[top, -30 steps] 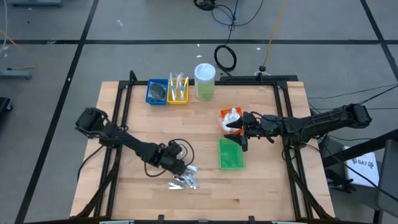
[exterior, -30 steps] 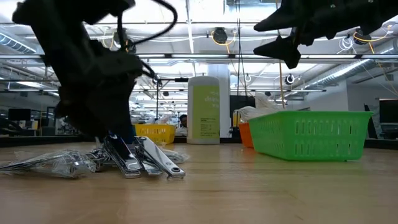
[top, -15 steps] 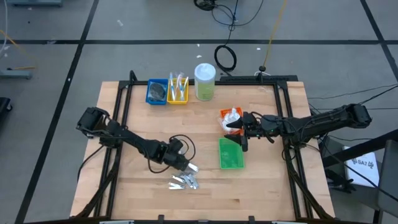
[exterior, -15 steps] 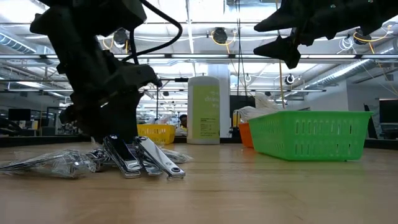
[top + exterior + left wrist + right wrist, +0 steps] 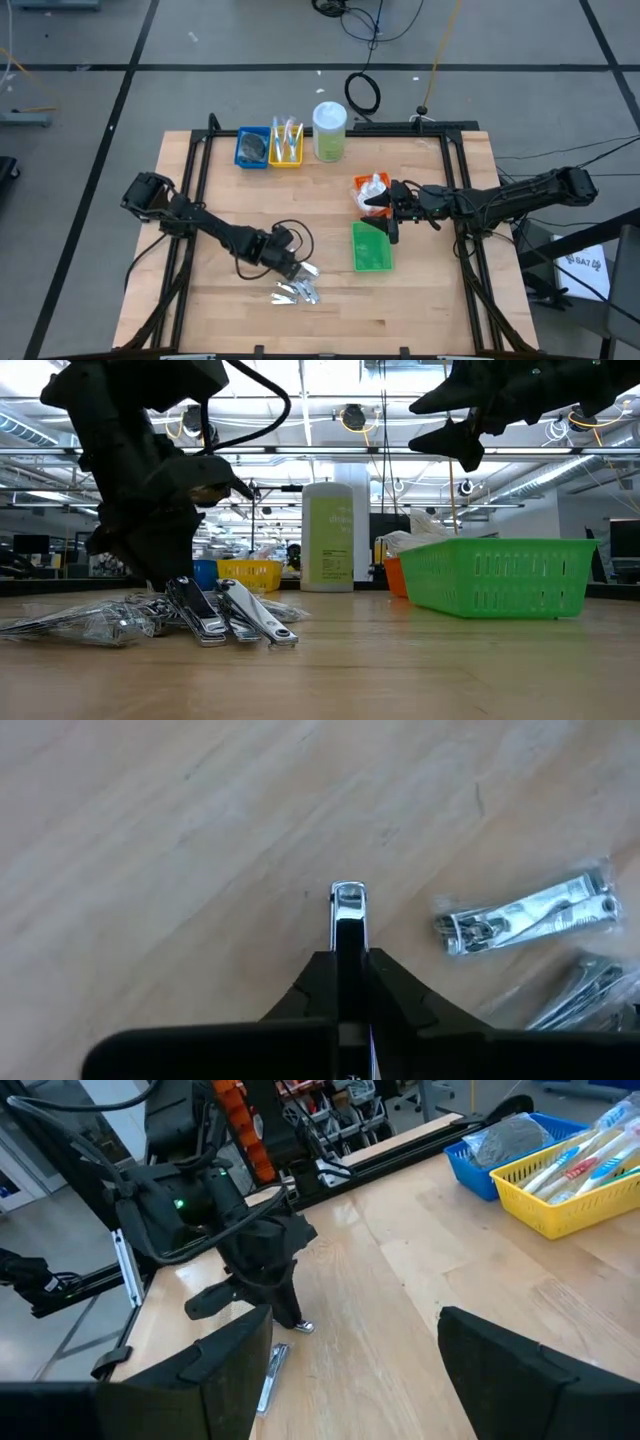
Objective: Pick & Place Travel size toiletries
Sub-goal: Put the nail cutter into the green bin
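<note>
- The left claw [image 5: 350,982] is squeezed shut on one shiny nail clipper [image 5: 347,910], just above the wooden table [image 5: 430,300].
- More wrapped clippers [image 5: 298,292] lie on the table right beside it.
- The right claw [image 5: 385,212] waits wide open, holding nothing, above the orange tray [image 5: 362,185] and green tray [image 5: 372,250].

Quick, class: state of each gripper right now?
Left gripper: shut on a silvery nail clipper.
Right gripper: open, holding nothing, above the green tray.
</note>
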